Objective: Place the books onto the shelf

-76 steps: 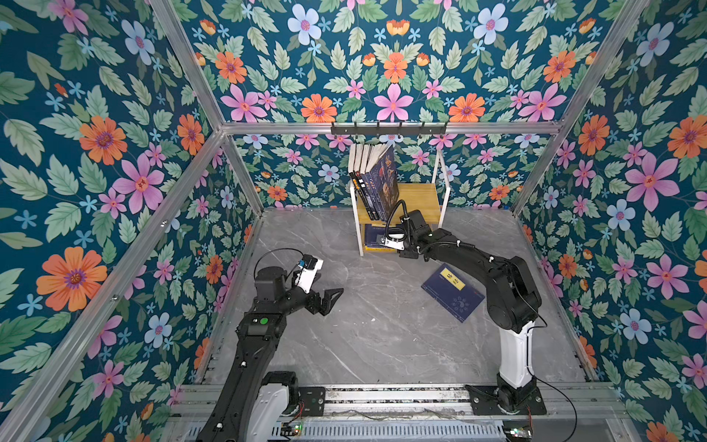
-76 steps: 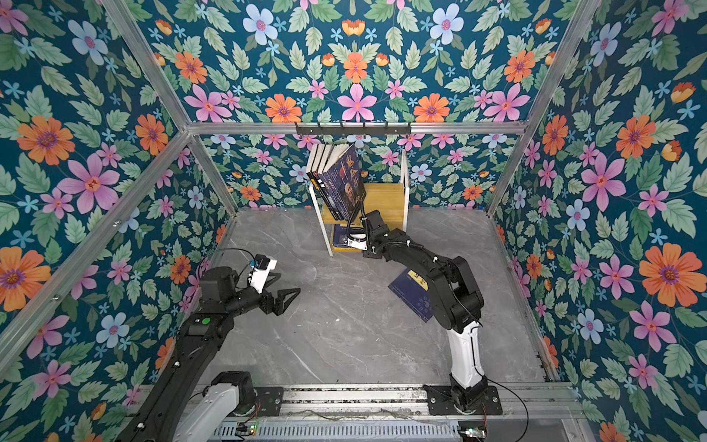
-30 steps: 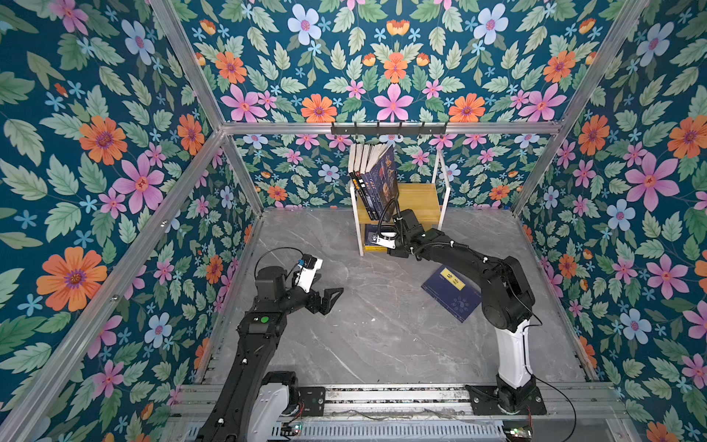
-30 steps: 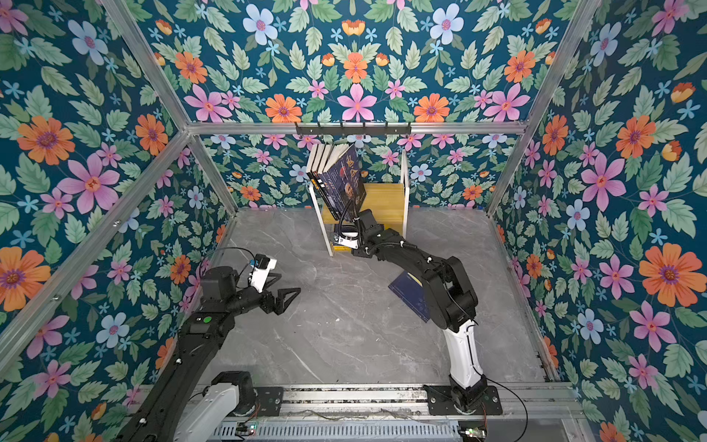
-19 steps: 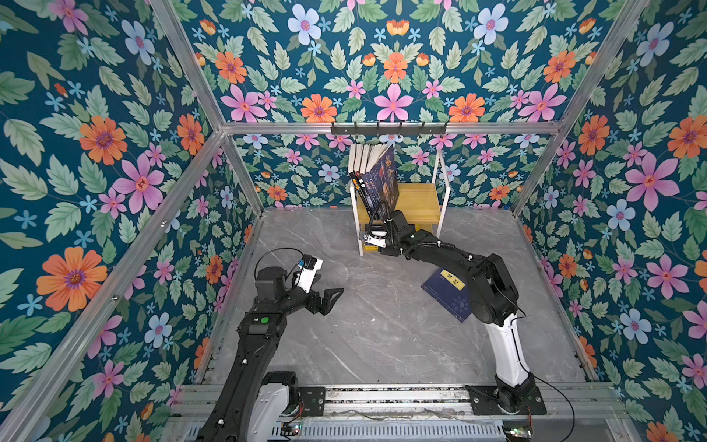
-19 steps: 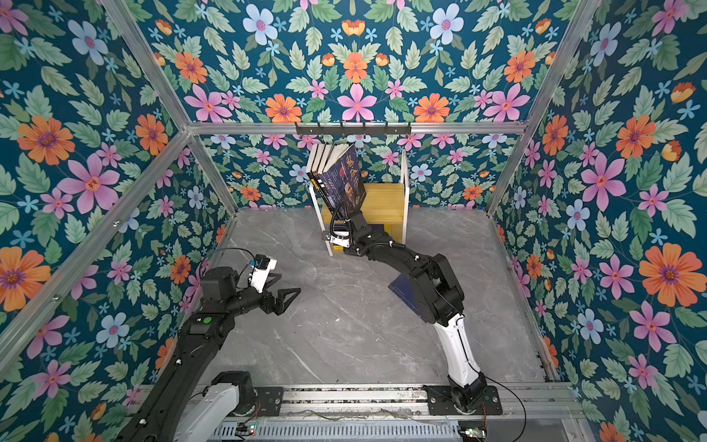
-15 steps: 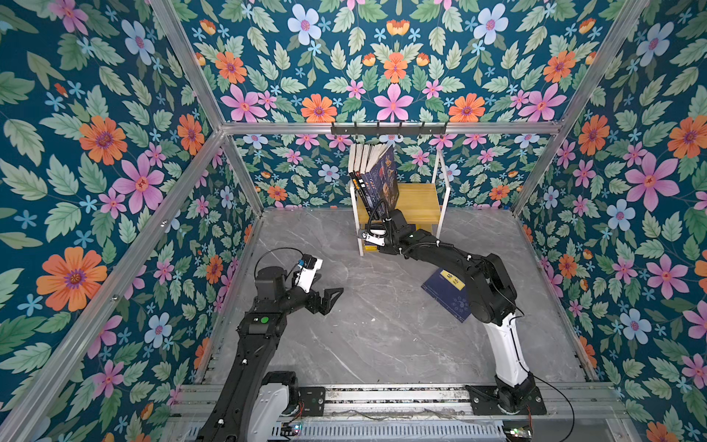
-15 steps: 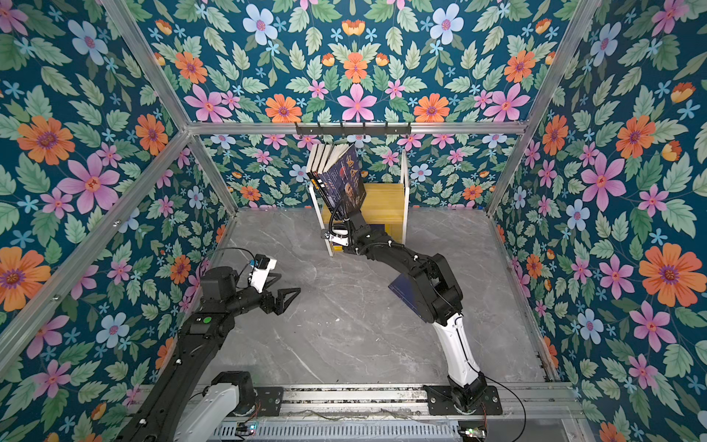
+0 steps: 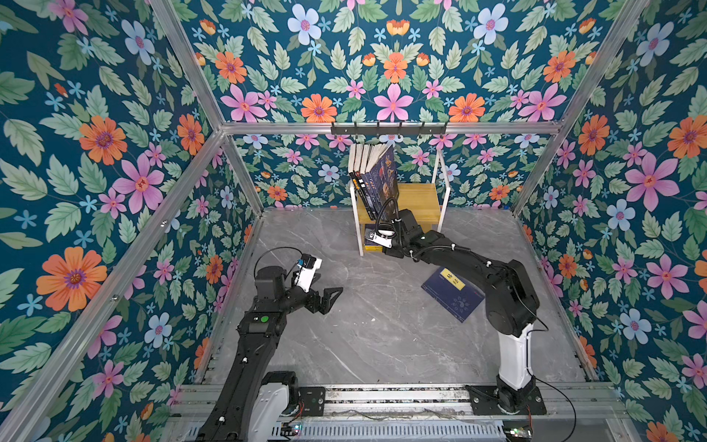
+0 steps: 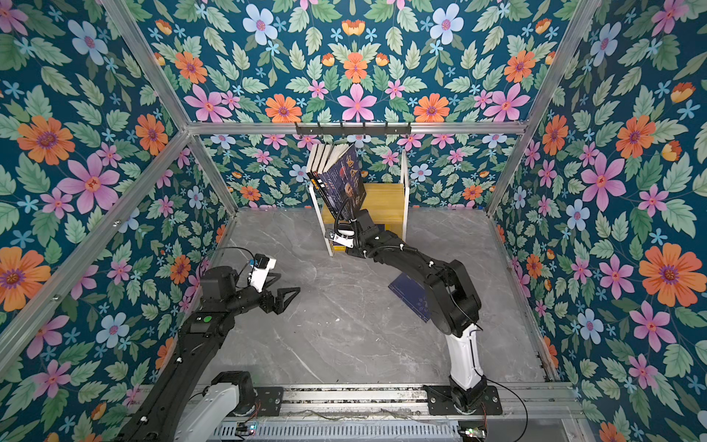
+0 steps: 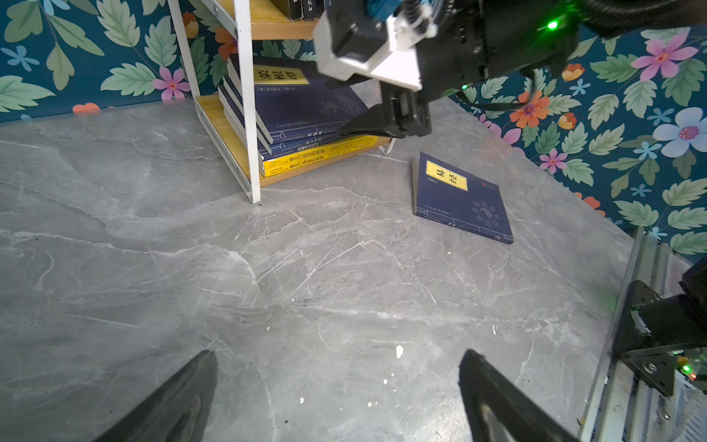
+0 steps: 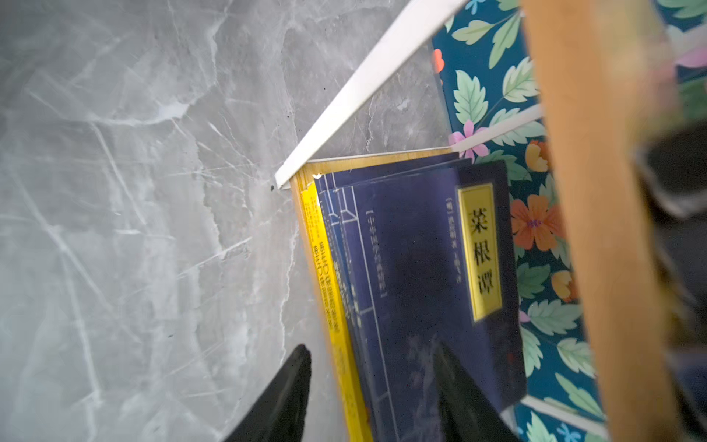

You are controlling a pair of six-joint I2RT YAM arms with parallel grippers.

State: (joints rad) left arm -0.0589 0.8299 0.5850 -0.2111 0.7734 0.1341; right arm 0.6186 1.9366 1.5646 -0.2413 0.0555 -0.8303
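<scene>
The shelf point(image 9: 417, 197) point(image 10: 382, 199) stands at the back wall. Several dark books point(image 9: 373, 180) point(image 10: 336, 180) lean upright on its upper board. On the lower board lies a flat stack: navy books point(image 11: 306, 111) point(image 12: 413, 268) over yellow ones point(image 11: 317, 155). One navy book point(image 9: 451, 292) point(image 11: 459, 199) lies loose on the floor. My right gripper point(image 12: 371, 346) reaches into the lower tier and is open: one finger is over the top navy cover, the other over the floor beside the stack's edge. My left gripper point(image 9: 329, 296) point(image 11: 338, 352) hovers open and empty at the left.
A black hook rail point(image 9: 388, 128) hangs above the shelf. Floral walls close in the grey marble floor point(image 9: 344, 344) on three sides. An aluminium rail point(image 9: 382, 394) carrying both arm bases runs along the front. My right arm partly covers the loose book point(image 10: 411, 296) in a top view.
My right gripper has slid left along the lower tier's front toward the shelf's left post. The left arm and the loose book have not moved.
</scene>
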